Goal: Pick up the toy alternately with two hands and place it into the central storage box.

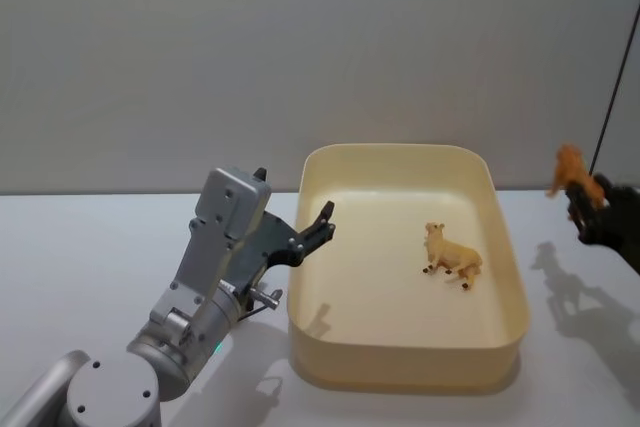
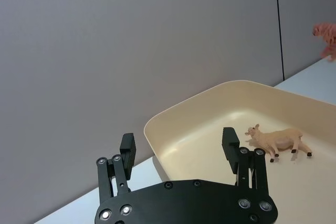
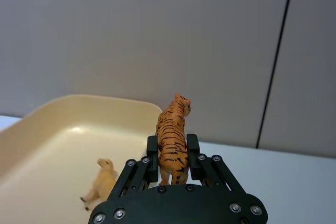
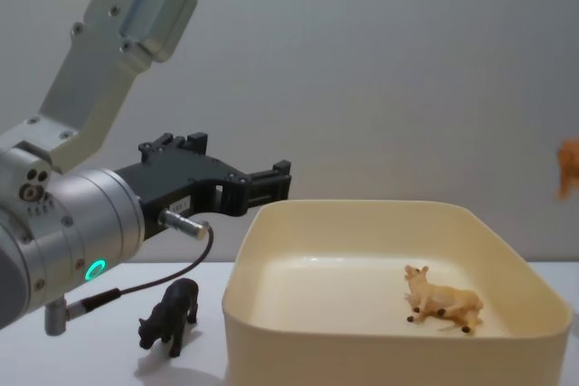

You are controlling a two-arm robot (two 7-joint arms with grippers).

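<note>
The cream-yellow storage box (image 1: pixel 307 277) stands mid-table, with a tan animal toy (image 1: pixel 452 257) lying on its side on the box floor. My right gripper (image 1: pixel 588 209) hangs in the air right of the box, shut on an orange striped tiger toy (image 3: pixel 172 132) that stands up between its fingers (image 3: pixel 192 150). My left gripper (image 1: pixel 322 221) hovers over the box's left rim (image 4: pixel 237 264), open, with nothing between its fingers (image 2: pixel 229 141). A small black animal toy (image 4: pixel 170 312) stands on the table left of the box, below the left arm.
A plain grey wall rises behind the table. White tabletop lies bare to the right of the box (image 2: pixel 210 92). The thick silver left arm (image 4: pixel 63 223) with a green ring light takes up the near left side.
</note>
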